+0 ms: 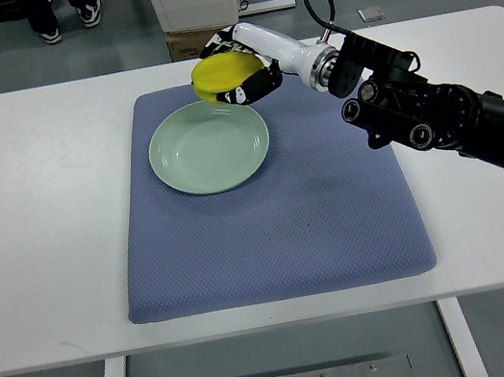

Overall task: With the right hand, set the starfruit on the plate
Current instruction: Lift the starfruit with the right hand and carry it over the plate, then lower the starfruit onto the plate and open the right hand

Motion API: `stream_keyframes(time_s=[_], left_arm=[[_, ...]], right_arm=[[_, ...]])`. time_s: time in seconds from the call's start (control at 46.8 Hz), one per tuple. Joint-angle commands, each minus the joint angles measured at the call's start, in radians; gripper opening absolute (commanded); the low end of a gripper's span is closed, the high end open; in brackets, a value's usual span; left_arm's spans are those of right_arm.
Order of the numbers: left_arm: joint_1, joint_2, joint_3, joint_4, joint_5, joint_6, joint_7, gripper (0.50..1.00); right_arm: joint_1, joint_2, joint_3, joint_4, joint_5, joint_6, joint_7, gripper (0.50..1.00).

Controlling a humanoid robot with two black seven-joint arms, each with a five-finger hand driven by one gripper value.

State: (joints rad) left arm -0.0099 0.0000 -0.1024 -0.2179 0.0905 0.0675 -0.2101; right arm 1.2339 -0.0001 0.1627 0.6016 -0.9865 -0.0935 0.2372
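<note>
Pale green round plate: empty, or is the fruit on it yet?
Empty. The pale green round plate shows only bare glaze; the right hand holds the yellow starfruit at its far rim.

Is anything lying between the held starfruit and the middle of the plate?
No. In the top view the starfruit, gripped by the right hand, hangs at the plate's far rim; the plate's inside is bare.
</note>
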Motion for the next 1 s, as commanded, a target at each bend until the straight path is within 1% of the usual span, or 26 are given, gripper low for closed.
stream_keyframes(time_s=[0.0, 0.406, 0.534, 0.641, 0.897, 0.983], left_arm=[[-0.001, 0.0, 0.0, 0.0, 0.0, 0.0, 0.0, 1.0], [-0.001, 0.0, 0.0, 0.0, 0.0, 0.0, 0.0, 1.0], [-0.001, 0.0, 0.001, 0.0, 0.0, 0.0, 0.0, 1.0], [-0.001, 0.0, 0.0, 0.0, 0.0, 0.0, 0.0, 1.0], [-0.001, 0.0, 0.0, 0.0, 0.0, 0.0, 0.0, 1.0], [-0.001, 0.0, 0.0, 0.0, 0.0, 0.0, 0.0, 1.0]], right_arm=[[0.003, 0.0, 0.0, 0.0, -0.001, 0.001, -0.004, 0.5], [-0.007, 0.0, -0.049, 0.006, 0.012, 0.032, -0.006, 0.5], [-0.013, 0.0, -0.069, 0.023, 0.019, 0.04, -0.001, 0.5], [-0.022, 0.0, -0.074, 0.04, 0.034, 0.072, 0.001, 0.5], [-0.04, 0.0, -0.118, 0.053, 0.038, 0.104, -0.013, 0.5], [-0.05, 0.0, -0.127, 0.053, 0.038, 0.107, -0.032, 0.5]])
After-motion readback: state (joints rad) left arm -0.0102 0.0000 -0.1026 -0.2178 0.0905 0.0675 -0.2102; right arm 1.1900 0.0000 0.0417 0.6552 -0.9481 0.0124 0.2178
